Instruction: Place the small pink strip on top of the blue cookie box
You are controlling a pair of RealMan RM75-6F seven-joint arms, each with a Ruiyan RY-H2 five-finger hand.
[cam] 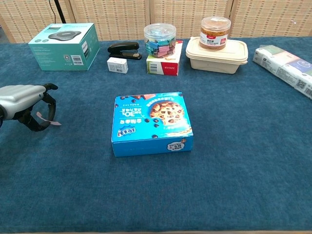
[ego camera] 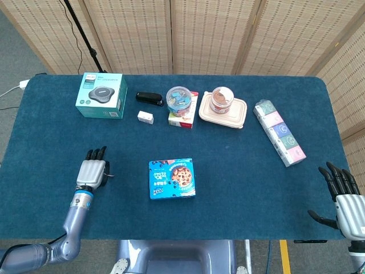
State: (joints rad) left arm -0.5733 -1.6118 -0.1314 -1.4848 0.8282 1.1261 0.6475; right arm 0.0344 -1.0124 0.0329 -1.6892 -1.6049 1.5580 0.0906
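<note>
Pickup looks done, since the left hand [cam: 24, 105] pinches the small pink strip [cam: 48, 117] at nine o'clock of the blue cookie box [cam: 151, 122], with carry and placing left; right hand [ego camera: 346, 200] spread, idle.

Bright even overhead light, soft faint shadows, no glare, both views sharp, slight edge distortion

Woven screens [ego camera: 171, 34] — blue table [ego camera: 228, 188]

Two hands [ego camera: 93, 172] [ego camera: 349, 205], four boxes [ego camera: 171, 178] [ego camera: 101, 95] [ego camera: 183, 109], one stapler [ego camera: 149, 98], one pink strip [cam: 47, 118].
</note>
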